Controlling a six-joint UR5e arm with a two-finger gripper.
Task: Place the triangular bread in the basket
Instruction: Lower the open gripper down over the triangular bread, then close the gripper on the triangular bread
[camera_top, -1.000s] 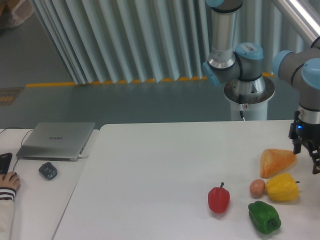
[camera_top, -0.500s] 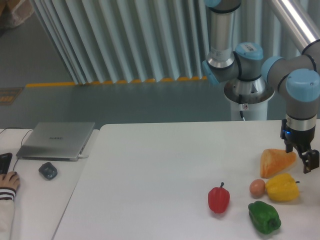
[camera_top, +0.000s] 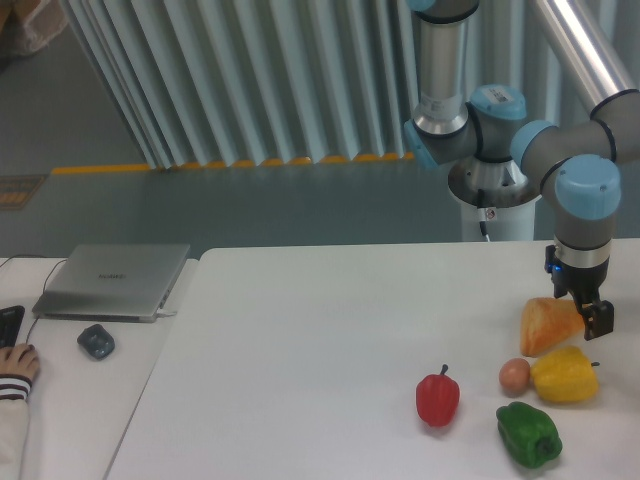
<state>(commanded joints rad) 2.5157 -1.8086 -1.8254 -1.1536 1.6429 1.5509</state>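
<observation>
Camera view, fixed and facing the white tabletop (camera_top: 330, 330), with a wall of ribbed grey panels behind it. Over the far right edge the arm (camera_top: 580, 190) bends down from its grey and blue joints, and its hand (camera_top: 585, 312) hovers well above the right end of the bread (camera_top: 548, 324), its fingers spread wide open. At the left a closed laptop (camera_top: 112, 280) lies flat on a separate surface. The bread, a golden-orange wedge, rests on the tabletop near the right edge. Just in front of it sits a yellow pepper (camera_top: 565, 374), with a green pepper (camera_top: 528, 434) nearer the camera and a red pepper (camera_top: 437, 398) further left. A small brown egg (camera_top: 514, 375) touches the yellow pepper's left side. A dark mouse (camera_top: 96, 341) lies by the laptop.
</observation>
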